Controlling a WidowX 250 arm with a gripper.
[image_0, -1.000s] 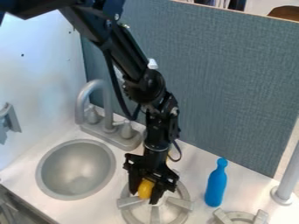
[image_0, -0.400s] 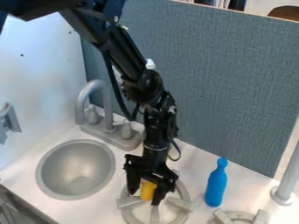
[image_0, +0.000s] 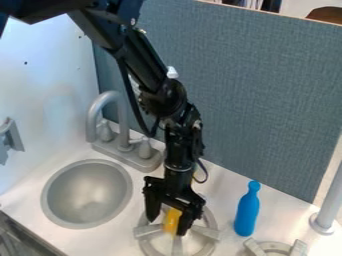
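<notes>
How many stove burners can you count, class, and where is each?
2. One burner is under the tool, partly hidden; the other burner is at the bottom edge, near the blue bottle, partly cut off. More may be out of view.

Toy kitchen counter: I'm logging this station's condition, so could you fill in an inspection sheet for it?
Surface: white counter, with a round sink set in it
Job's things: yellow object at the burner
Clutter: blue bottle near the burner
Gripper: jaws apart around the yellow object; contact unclear
Cables: black cable beside the arm
Surroundings: blue-grey panel behind; grey faucet by the sink
</notes>
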